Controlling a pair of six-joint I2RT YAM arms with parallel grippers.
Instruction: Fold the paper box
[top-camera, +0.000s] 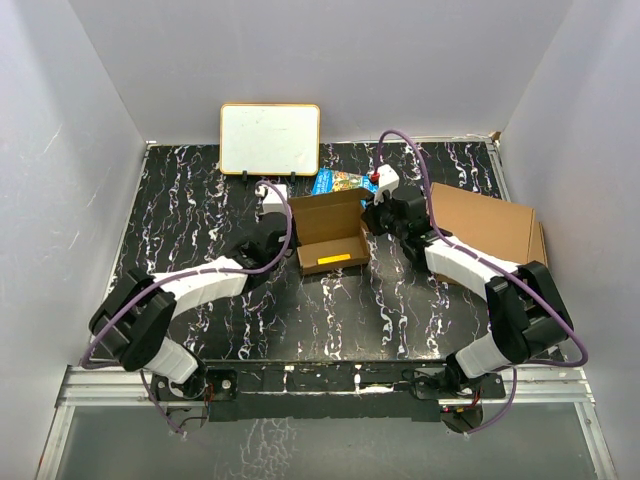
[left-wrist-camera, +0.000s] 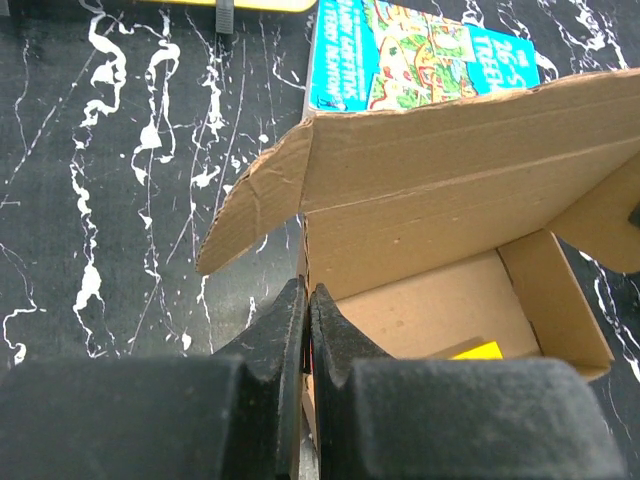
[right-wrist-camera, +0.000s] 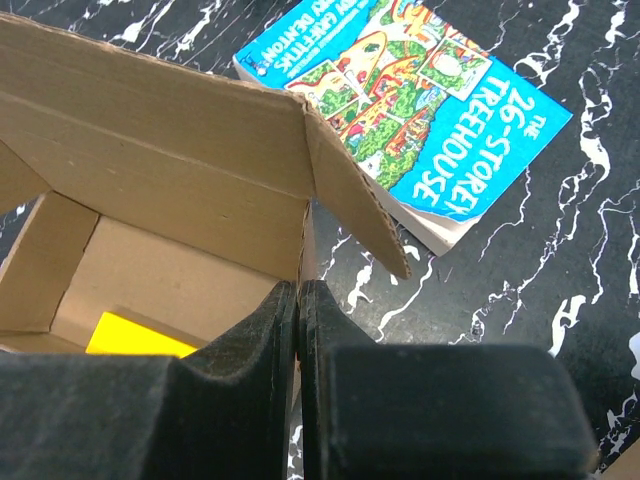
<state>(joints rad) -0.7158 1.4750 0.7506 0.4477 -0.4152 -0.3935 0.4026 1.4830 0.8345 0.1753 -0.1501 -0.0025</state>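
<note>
Black table (top-camera: 180, 220): left end effector (left-wrist-camera: 305, 297) and right end effector (right-wrist-camera: 298, 297) pinch the paper box (top-camera: 330, 228) walls.

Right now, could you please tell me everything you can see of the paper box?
The paper box is plain brown cardboard: a shallow rectangular tray on the black marbled table, its lid standing open at the back with small flaps angling off the lid's ends. A yellow item lies on its floor. The left gripper and right gripper are each closed on a side wall. A blue book lies just behind it.
</note>
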